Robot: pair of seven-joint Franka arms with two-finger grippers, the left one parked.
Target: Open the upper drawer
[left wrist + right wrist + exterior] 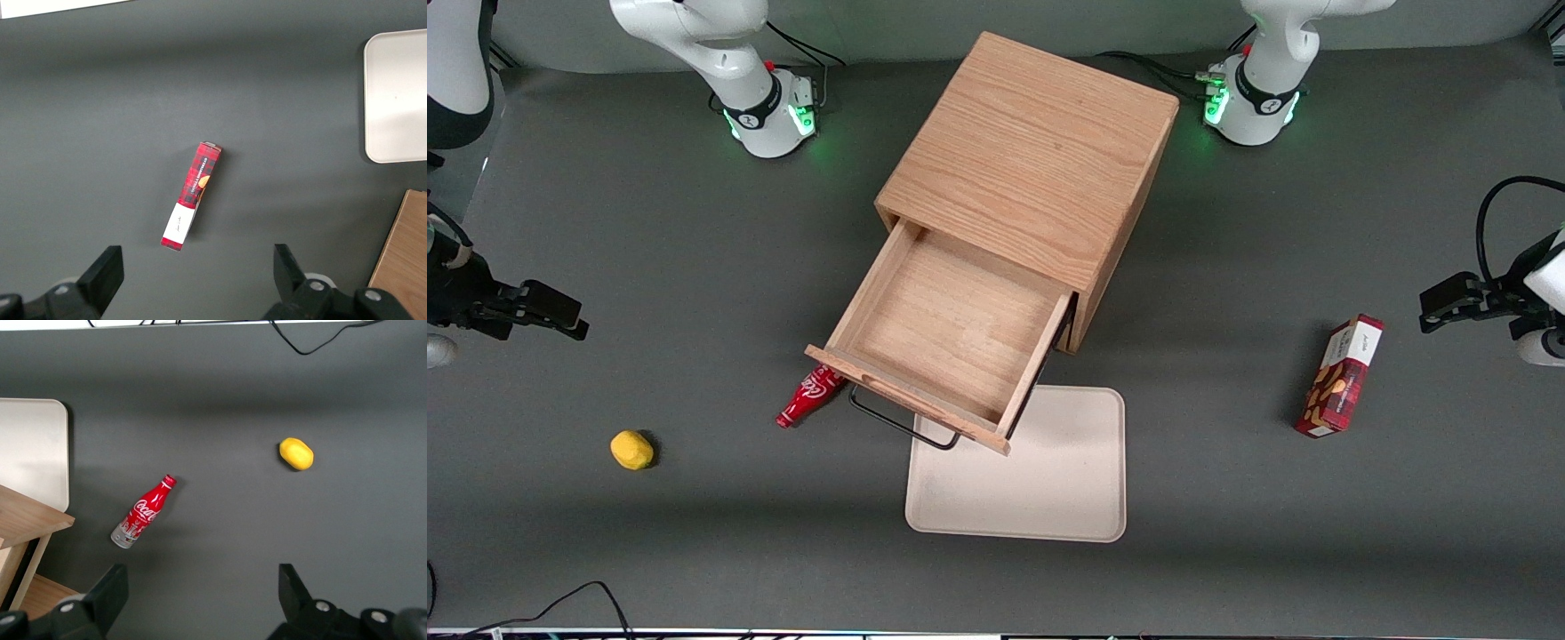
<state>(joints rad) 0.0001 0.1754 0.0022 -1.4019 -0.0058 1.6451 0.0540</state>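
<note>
The oak cabinet (1032, 151) stands mid-table. Its upper drawer (947, 324) is pulled far out, showing an empty shallow wooden box. The thin black wire handle (898, 427) hangs on the drawer's front, which faces the front camera. My gripper (569, 318) hovers over the table toward the working arm's end, well apart from the drawer. It is open with nothing between its fingers (110, 590). In the right wrist view a corner of the drawer (30, 520) shows, and the gripper (202, 587) is over bare table.
A red cola bottle (809, 397) (142, 513) lies beside the drawer front, its base under it. A yellow lemon (631, 450) (296, 453) lies nearer the front camera. A beige tray (1049, 480) sits partly under the drawer. A red snack box (1343, 378) lies toward the parked arm's end.
</note>
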